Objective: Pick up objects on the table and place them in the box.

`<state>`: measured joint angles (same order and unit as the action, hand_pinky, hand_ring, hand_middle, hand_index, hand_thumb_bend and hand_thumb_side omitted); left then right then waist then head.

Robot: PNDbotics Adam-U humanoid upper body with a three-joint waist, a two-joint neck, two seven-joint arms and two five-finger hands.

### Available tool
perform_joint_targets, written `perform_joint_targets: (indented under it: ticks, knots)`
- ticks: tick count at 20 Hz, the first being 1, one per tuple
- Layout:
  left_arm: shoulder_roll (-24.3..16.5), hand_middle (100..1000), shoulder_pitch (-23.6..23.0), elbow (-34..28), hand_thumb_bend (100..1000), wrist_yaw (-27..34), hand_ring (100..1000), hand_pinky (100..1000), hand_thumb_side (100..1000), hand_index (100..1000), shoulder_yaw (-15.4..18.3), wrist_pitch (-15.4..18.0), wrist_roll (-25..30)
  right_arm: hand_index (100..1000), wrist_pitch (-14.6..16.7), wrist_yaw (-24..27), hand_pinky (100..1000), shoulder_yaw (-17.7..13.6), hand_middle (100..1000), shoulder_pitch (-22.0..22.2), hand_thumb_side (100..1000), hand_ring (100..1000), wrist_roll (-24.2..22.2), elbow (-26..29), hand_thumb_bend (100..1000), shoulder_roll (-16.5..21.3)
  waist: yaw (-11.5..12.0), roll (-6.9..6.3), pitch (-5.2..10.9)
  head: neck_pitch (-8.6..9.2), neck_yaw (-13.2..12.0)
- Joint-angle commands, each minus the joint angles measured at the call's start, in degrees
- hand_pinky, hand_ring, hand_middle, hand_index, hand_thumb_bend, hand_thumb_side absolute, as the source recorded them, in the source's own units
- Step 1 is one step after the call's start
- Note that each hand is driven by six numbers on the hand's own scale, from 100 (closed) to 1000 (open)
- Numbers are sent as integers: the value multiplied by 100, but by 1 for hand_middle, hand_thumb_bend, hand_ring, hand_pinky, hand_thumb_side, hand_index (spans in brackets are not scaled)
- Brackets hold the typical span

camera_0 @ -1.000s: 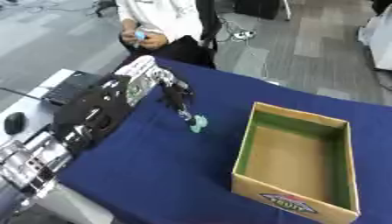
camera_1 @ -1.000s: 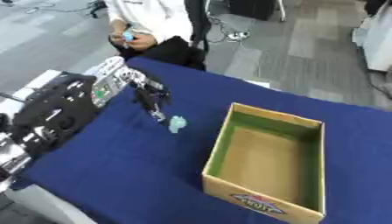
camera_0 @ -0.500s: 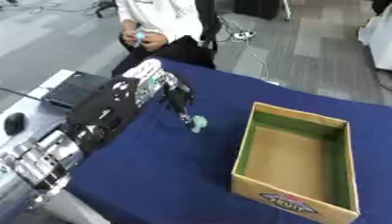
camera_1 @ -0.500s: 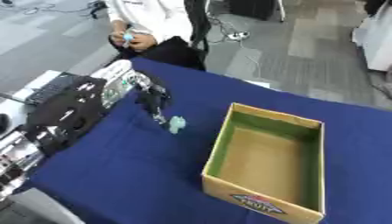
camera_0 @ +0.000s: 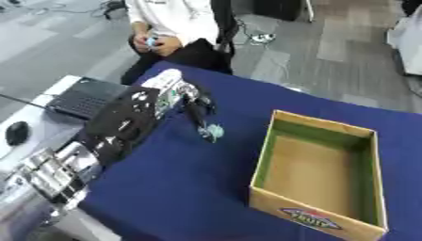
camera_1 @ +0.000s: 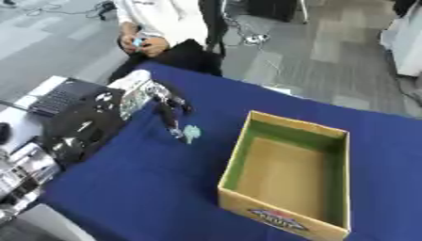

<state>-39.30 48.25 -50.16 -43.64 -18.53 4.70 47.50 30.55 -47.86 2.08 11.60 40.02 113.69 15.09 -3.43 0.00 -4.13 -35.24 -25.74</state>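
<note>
Your left hand point(camera_0: 191, 101) comes in from the left side, black w/ silver joints, reaching over the dark blue tablecloth point(camera_0: 173, 188) toward the small pale teal object point(camera_0: 214, 132). The fingers point(camera_0: 200, 123) point down at it, tips right at or touching its left edge. They haven't closed round it yet. The object looks like it's on the cloth, not lifted.

It lies between the hand and the open brown cardboard box with green inner walls point(camera_0: 370, 174), near the box's left wall but apart from it. That makes for a short carry: once held, prob. just lift over the near wall and let go inside. The box looks empty, open side up, printed label on its front face, so there's room anywhere on its floor.

The hand comes from above-left, likely because the arm's forearm lies along the table's left edge; this keeps the wrist clear of the box rim.

Right hand isn't in either view.

Risk, as I judge it: the thing is small and light-looking, so the fingertips may nudge it sideways instead of pinching. Check the hold before lifting.
</note>
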Motion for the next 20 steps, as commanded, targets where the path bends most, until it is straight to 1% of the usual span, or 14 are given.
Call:
perform_joint_targets:
  ticks: [1, 3, 12, 20]
  knots:
    - [-70, 901, 145, -2, 1000, -66, 492, 241, 458, 991, 43, 110, -56, 515, 1179, 54, 227, -48, 331, -73, 1000, 296, 1142, 90, 298, 106, -10, -25, 46, 13, -68]
    - [-50, 917, 150, 26, 1000, -125, 496, 253, 445, 998, 47, 152, -109, 515, 1184, 71, 227, -51, 331, -85, 1000, 295, 1132, 90, 298, 108, -21, -25, 39, 23, -80]
    - [61, 916, 246, 269, 1000, -373, 495, 278, 439, 1000, 143, 230, -314, 515, 1203, 147, 227, -61, 331, -131, 1000, 295, 1092, 90, 295, 127, -60, -32, 17, 37, -150]
    - [193, 887, 363, 582, 1000, -585, 491, 279, 382, 988, 297, 342, -602, 515, 1223, 240, 228, -92, 331, -187, 1000, 295, 1068, 90, 296, 154, -106, -36, -12, 49, -210]
